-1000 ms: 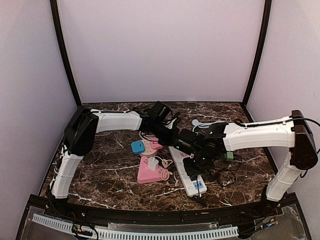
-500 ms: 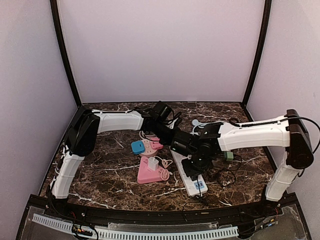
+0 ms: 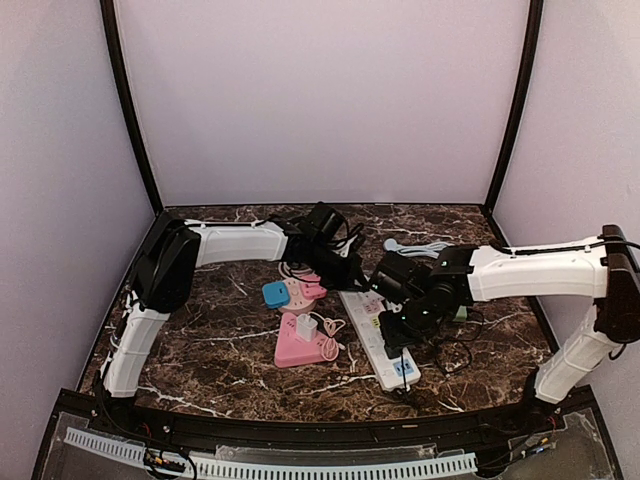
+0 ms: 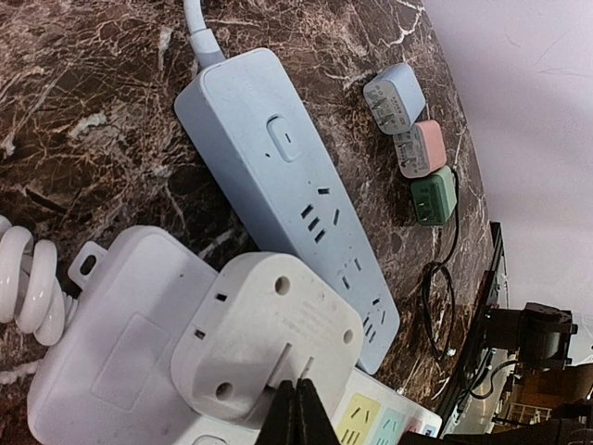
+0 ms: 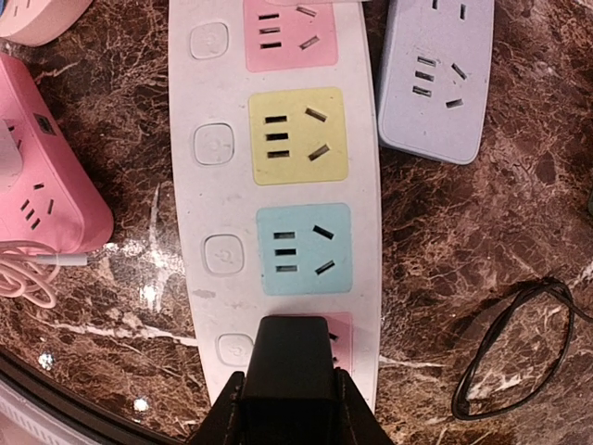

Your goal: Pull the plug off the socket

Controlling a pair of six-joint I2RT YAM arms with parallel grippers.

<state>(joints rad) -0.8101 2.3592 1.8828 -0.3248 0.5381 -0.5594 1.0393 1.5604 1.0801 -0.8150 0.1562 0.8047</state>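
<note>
The right claw (image 5: 287, 403) grasps a black plug (image 5: 283, 357), 1 finger on each side. The plug sits over the pink outlet second from the near end of the white power strip (image 5: 213, 199); I cannot tell whether its pins are in. Past it come blue, yellow and pink outlets. A grey strip (image 5: 435, 83) lies just beside, and a pink socket block (image 5: 51, 176) lies on the other side. The left claw (image 4: 298, 417) is clenched, its tips at the edge of a white adapter (image 4: 269, 324) on the white power strip.

No text, brand or number is legible on the white power strip (image 5: 213, 195) or black plug (image 5: 289, 366).
</note>
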